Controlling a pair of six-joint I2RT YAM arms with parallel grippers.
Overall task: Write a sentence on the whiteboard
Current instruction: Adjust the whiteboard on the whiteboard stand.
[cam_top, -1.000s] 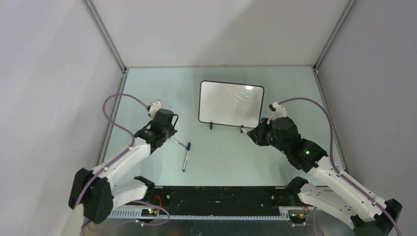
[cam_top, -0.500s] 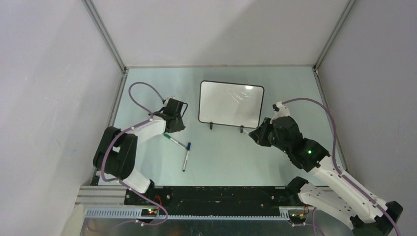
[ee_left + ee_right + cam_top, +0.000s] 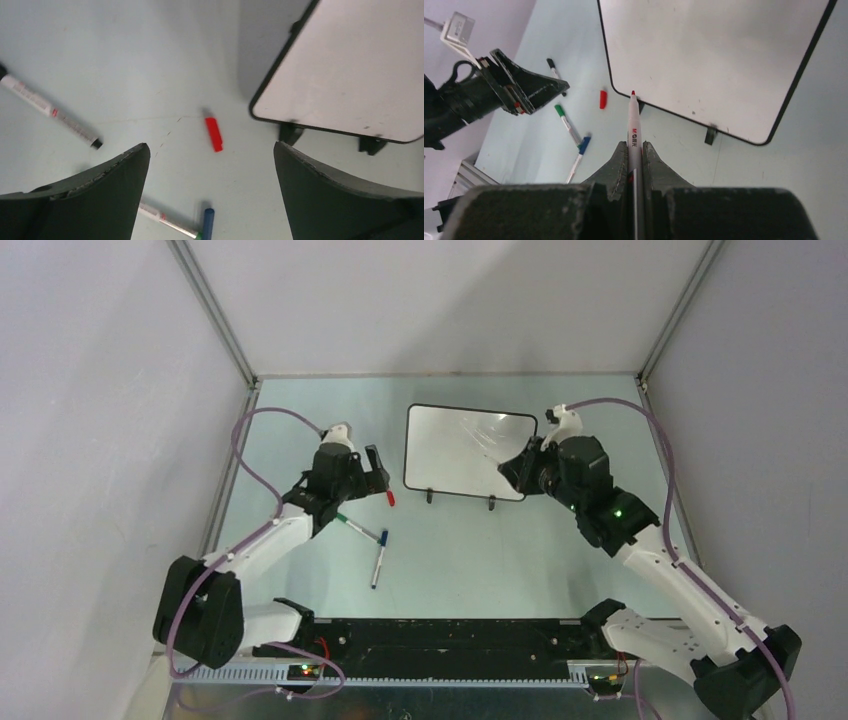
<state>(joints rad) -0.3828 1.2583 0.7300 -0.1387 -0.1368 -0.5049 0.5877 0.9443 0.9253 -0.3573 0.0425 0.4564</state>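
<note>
The whiteboard [image 3: 468, 450] [image 3: 345, 75] [image 3: 704, 55] stands on two small black feet, its glossy white face bare; no sentence shows on it. My right gripper [image 3: 508, 468] [image 3: 635, 146] is shut on a white marker [image 3: 634, 125] whose red tip points at the board's lower left corner, close to the frame. Left of the board my left gripper [image 3: 373, 472] [image 3: 210, 150] hangs open above the table, nothing between its fingers. A red cap [image 3: 390, 498] [image 3: 213, 134] [image 3: 603, 99] lies loose on the table below it, near the board's left foot.
A green-capped marker [image 3: 358, 528] [image 3: 566, 120] and a blue-capped marker [image 3: 379, 558] [image 3: 580, 152] lie touching in front of the left arm. A black-tipped marker [image 3: 50, 111] [image 3: 555, 72] lies further left. Grey walls enclose the table on three sides.
My left gripper has opened and the red cap now lies on the table. My right gripper has carried the marker up from the board's right foot to the board's face.
</note>
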